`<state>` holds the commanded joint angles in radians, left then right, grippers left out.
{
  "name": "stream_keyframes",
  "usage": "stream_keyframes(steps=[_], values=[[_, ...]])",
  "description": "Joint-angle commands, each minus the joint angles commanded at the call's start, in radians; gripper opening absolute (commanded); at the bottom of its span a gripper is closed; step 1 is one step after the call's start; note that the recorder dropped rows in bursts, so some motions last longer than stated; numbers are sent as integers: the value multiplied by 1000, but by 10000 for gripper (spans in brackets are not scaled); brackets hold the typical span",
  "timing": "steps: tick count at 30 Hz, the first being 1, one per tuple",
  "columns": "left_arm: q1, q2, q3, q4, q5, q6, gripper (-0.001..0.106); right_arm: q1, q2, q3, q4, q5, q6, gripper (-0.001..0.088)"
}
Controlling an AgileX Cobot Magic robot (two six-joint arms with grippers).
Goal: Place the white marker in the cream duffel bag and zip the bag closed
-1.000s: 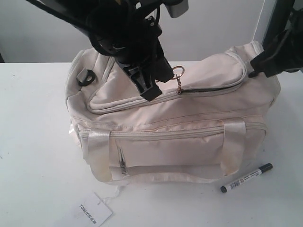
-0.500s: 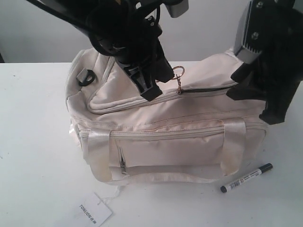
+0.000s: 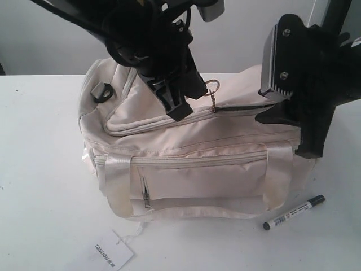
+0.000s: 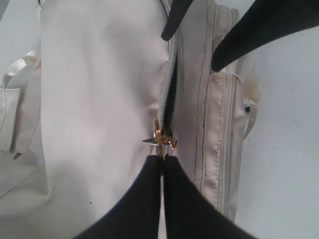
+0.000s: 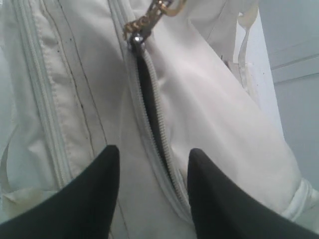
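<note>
**Exterior view:** the slim, black-capped white marker (image 3: 293, 213) lies on the white tabletop (image 3: 45, 197) beside the soft cream duffel bag (image 3: 197, 169), not yet inside.

**Left wrist view:** the left gripper (image 4: 163, 158) has its jaws together at the gold ring pull (image 4: 159, 137), probably steadying the zipper.

**Right wrist view:** the right gripper (image 5: 154, 152) hangs with jaws apart over the part-open zipper slit (image 5: 149, 99), free to fetch the marker.

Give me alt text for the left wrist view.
The left end effector is shut on the gold ring pull of the cream duffel bag, whose top zipper gapes in a short slit past the pull. Beyond it, the right end effector hangs open over the bag.
</note>
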<state>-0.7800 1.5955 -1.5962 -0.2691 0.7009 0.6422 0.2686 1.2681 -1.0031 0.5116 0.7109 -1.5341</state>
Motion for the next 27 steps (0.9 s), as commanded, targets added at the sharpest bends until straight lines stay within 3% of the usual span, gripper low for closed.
stream_keyframes(steps=[9,12,22,27], values=[[0,0,0,-40,3,0,0,21,9,50,43,-125,0,422],[0,0,0,-45,6,0,0,24,16,50,104,-135,0,419],[0,0,0,-45,8,0,0,52,51,50,108,-133,-10,417],[0,0,0,-45,8,0,0,52,51,50,110,-133,-7,322]])
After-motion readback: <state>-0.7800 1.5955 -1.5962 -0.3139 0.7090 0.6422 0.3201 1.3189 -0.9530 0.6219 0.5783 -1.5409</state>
